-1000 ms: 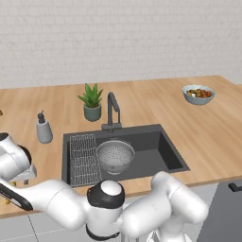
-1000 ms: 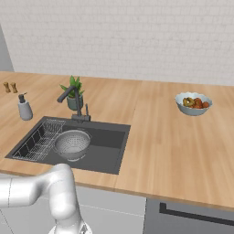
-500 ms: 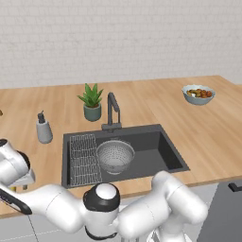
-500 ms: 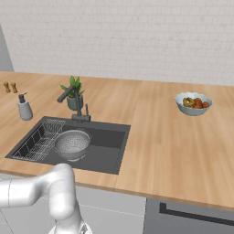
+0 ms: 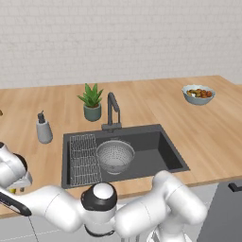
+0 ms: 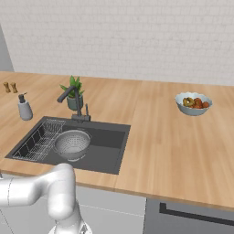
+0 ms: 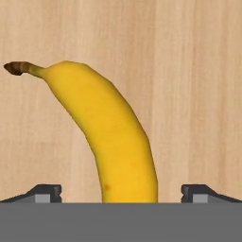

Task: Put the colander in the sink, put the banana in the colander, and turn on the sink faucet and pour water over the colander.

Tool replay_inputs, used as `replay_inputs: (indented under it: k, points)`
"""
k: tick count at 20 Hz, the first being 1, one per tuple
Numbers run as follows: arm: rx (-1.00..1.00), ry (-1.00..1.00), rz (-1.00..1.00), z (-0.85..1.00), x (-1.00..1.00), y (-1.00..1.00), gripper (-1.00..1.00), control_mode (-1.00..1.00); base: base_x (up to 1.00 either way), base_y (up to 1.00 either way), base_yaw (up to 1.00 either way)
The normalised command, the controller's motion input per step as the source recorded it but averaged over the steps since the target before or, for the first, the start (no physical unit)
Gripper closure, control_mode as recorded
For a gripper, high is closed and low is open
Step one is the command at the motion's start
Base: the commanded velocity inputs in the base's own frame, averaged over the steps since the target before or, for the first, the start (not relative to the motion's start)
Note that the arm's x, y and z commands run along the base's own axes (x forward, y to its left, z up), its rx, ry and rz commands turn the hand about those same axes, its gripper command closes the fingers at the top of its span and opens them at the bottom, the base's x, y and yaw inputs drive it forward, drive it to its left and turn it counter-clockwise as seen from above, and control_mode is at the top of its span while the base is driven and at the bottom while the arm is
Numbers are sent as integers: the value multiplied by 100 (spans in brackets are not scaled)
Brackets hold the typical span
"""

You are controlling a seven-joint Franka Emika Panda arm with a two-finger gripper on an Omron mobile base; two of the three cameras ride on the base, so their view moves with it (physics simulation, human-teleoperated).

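Below, banana [image 7: 111, 137], tool [image 7: 121, 193] spread wide

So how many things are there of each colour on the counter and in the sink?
Yellow: 1, curved yellow banana
Silver: 2, round holed metal colander and wire dish rack
Green: 1, small potted plant
Grey: 1, soap dispenser bottle
Pale: 1, bowl of fruit
Brown: 2, small wooden mills
Total: 8

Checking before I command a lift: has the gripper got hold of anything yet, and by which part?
Nothing is held. The jaws stand wide open, one to each side of the banana, which lies on the wooden counter untouched.
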Motion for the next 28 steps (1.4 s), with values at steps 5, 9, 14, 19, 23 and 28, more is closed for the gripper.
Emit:
replay_inputs:
  k: [5,9,14,19,23,28]
  points:
    - [0,0,0,-13,0,2,100,-100,0,0,0]
    - [0,0,0,-4,0,-5,100,-100,0,0,0]
    - [0,-2,0,-7,0,-15,100,-100,0,0,0]
    - [0,-11,-1,19,-19,-33,100,-100,0,0,0]
    - [0,-11,-1,55,-43,-77,100,-100,0,0,0]
    - [0,-3,-7,48,-37,-99,100,-100,0,0,0]
